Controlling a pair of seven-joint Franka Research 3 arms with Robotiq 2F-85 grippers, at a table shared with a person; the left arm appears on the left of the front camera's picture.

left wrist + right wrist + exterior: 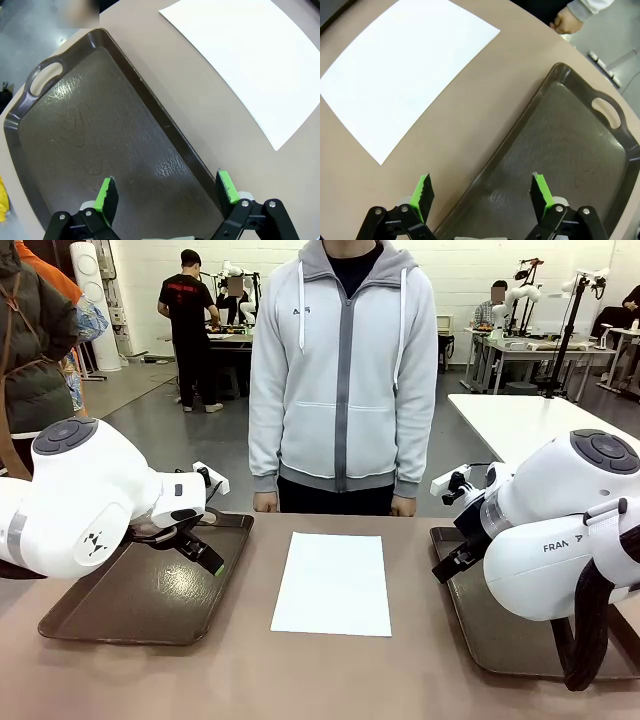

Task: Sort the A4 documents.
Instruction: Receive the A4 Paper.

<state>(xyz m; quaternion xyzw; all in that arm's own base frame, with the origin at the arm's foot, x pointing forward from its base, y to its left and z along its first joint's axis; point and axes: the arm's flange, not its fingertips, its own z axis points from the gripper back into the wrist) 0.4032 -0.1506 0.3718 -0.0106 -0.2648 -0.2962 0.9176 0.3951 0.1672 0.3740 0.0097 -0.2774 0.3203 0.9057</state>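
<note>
This is a robotics lab, a big open work hall. A white left arm and right arm flank a brown table. Behind the person in the grey hoodie I see a bare grey floor, a white wall, and more work tables with other people busy at them.

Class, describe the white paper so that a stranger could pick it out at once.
Start at the brown table. A dark left tray and right tray flank its middle; between them lies the paper, the only white, flat, rimless thing.
</note>
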